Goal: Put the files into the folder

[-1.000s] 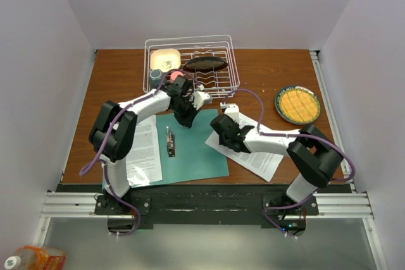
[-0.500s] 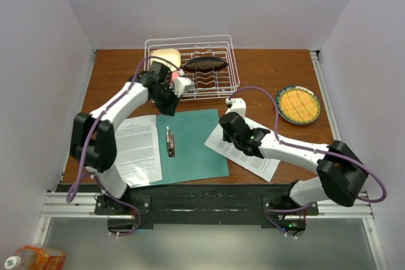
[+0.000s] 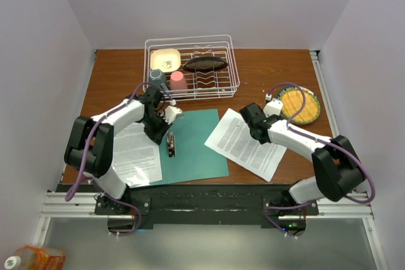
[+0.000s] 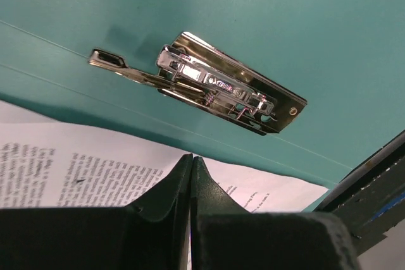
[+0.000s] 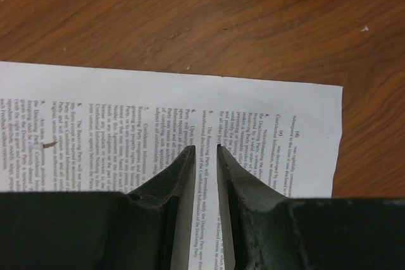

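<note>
With jaws narrowly parted at the far edge of the files (image 5: 95, 96), the right gripper (image 5: 205, 148) may crumple thin paper; left gripper (image 4: 191, 157) hangs clenched, empty

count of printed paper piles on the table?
2. The left pile lies left of the clip on the folder; the right pile lies at the folder's right edge. Each may hide stacked sheets.

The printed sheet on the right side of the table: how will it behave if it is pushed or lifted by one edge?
The sheet looks thin and lies flat on the table, so it would probably droop when lifted by an edge. Pushed, it likely slides easily over the smooth wood, or may buckle.
</note>
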{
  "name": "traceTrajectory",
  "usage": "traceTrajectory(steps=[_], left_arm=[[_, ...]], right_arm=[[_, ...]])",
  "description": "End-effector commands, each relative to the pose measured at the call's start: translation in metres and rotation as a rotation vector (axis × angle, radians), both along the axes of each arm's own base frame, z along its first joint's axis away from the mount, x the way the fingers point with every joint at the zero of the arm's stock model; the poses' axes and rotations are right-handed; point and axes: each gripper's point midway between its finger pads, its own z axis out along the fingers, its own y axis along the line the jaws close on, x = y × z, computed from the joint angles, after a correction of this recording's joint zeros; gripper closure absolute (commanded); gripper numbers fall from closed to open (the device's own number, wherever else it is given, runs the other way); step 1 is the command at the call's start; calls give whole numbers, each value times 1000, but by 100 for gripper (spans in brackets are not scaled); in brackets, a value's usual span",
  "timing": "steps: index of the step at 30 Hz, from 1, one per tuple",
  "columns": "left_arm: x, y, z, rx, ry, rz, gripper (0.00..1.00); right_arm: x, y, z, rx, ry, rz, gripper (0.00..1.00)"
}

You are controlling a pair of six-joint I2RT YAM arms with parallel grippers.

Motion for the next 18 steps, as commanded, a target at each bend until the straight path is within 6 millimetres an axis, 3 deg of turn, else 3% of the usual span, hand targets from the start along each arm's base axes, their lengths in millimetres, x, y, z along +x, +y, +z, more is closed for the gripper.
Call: traceTrajectory(steps=[1,10,18], left_arm=[[23,-7,-6,-18,-65,-8,95],[46,-23,-16,-47,-87,9,96],[54,-31,-22,-45,-95,-1,96]], right_arm=[[6,-5,-11,-21,39,-50,75],[14,16,-51,6,161,-39,76],[50,42,-55,33,112,83,76]])
